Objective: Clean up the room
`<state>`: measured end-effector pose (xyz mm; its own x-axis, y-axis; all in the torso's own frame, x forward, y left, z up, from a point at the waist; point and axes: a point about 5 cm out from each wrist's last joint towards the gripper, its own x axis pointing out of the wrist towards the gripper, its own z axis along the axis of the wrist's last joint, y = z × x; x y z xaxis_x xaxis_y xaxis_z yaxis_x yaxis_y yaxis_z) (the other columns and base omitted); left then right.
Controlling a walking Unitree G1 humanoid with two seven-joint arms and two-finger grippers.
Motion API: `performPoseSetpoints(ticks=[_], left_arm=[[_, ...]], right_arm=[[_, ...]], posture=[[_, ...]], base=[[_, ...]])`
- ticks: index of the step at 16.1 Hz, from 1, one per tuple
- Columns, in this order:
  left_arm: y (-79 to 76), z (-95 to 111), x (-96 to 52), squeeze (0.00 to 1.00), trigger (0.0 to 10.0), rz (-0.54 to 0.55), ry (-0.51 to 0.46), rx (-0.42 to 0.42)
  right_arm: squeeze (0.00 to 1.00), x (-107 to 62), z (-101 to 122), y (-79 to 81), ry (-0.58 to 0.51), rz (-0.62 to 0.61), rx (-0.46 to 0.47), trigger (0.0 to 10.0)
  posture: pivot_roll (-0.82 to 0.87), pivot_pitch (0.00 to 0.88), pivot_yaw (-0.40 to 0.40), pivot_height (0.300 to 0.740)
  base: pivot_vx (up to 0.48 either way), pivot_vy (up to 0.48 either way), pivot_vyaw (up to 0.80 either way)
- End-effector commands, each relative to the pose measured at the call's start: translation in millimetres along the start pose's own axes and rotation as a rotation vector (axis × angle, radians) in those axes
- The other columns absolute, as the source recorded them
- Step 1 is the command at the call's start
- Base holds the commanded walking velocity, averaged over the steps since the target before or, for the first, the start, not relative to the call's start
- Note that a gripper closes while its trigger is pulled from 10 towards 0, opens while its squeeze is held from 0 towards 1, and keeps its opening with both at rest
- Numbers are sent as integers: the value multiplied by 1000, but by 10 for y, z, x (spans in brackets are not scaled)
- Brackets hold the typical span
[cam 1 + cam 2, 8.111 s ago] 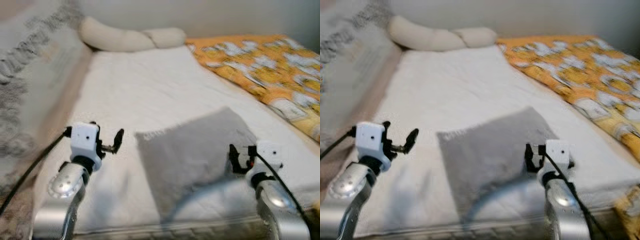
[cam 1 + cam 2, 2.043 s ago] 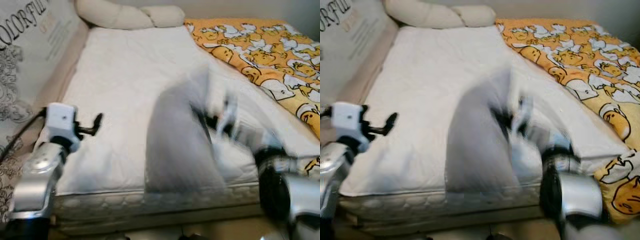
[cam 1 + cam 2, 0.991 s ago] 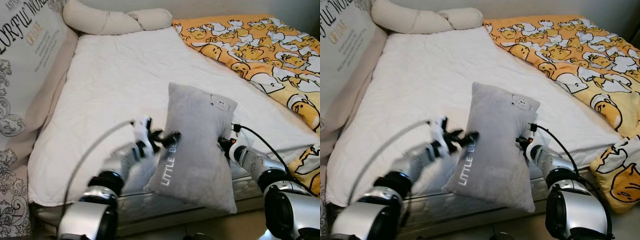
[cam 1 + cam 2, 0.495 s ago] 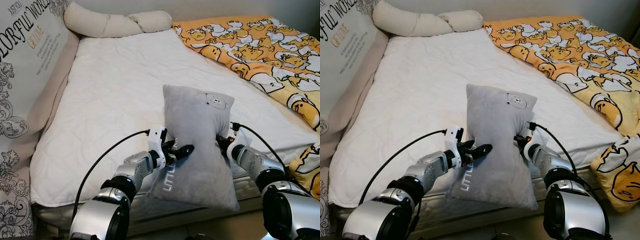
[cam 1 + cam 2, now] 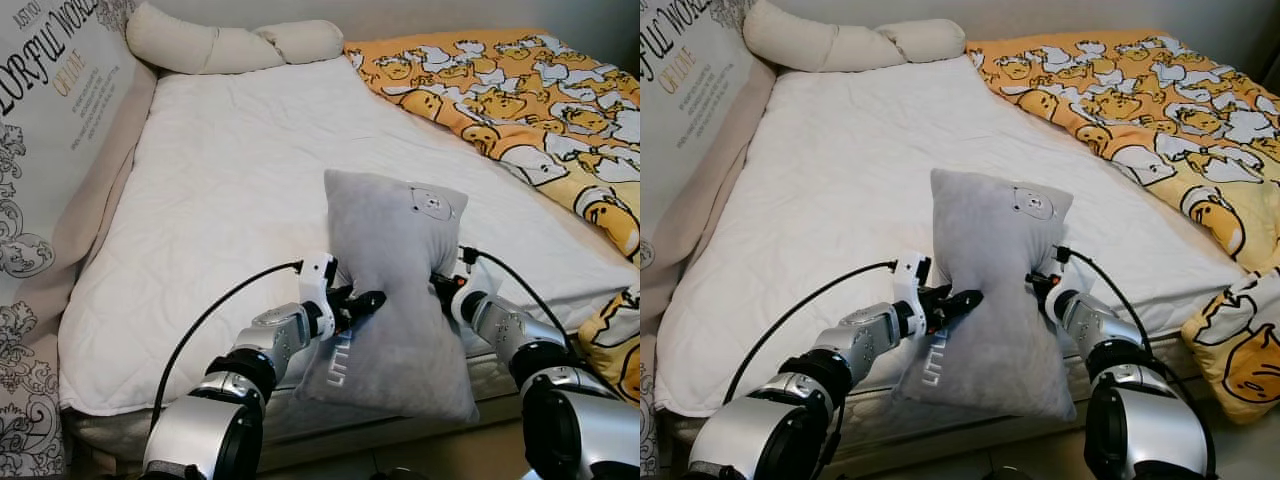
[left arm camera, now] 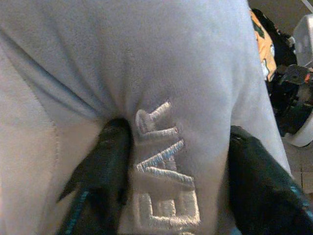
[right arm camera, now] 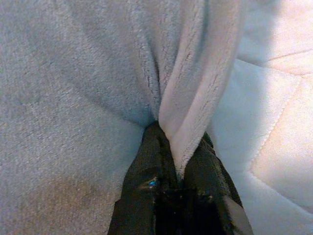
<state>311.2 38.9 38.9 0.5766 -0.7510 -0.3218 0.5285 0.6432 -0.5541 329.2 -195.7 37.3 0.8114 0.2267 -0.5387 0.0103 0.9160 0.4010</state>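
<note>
A grey pillow with a small bear face and white lettering stands upright at the near edge of the bed, squeezed at its waist between both grippers. My left gripper is shut on its left side; in the left wrist view the black fingers flank a fold of the pillow bearing the letters. At the pillow's right edge, my right gripper is shut on it; in the right wrist view the gripper pinches the pillow's seam.
The white quilted mattress stretches away ahead. A yellow cartoon-print blanket covers its right side and hangs over the near right corner. A long cream bolster lies at the far end. A printed padded panel lines the left.
The pillow, flat on the bed earlier, was raised upright by my right gripper. My left gripper came in from the left and closed on the pillow's left side. Little has moved in the last half second.
</note>
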Motion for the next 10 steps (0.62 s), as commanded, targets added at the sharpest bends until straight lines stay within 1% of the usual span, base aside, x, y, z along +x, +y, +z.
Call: performPoseSetpoints(ticks=[1,4,5,6,7,8,9,10], left_arm=[[-59,-35,46,0,0,-10,31,-13],[-36,-64,29,0,0,5,49,9],[-30,-56,33,0,0,31,47,-8],[-36,-43,37,0,0,28,36,-18],[-51,36,43,0,0,17,0,-31],[-48,111,28,0,0,6,-9,27],[-33,221,-5,0,0,5,-59,23],[-15,287,-38,0,0,5,-95,17]], right_arm=[[0,31,-57,107,8,54,28,10000],[0,36,-82,149,-6,69,41,10000],[0,29,-86,185,-23,86,52,10000],[0,28,-87,190,-26,88,52,10000],[0,20,-59,238,-46,108,52,10000],[0,1,-8,306,-74,134,35,10000],[0,-30,74,382,-117,154,45,10000],[0,-50,118,434,-139,169,38,10000]], posture=[[-155,0,40,740],[-152,0,36,740],[-148,0,37,740],[-148,0,37,740],[-149,0,40,740],[-149,0,41,740],[-148,0,41,740],[-148,0,46,740]], base=[[0,0,0],[0,0,0],[0,0,0],[0,0,0],[0,0,0],[0,0,0],[0,0,0],[0,0,0]])
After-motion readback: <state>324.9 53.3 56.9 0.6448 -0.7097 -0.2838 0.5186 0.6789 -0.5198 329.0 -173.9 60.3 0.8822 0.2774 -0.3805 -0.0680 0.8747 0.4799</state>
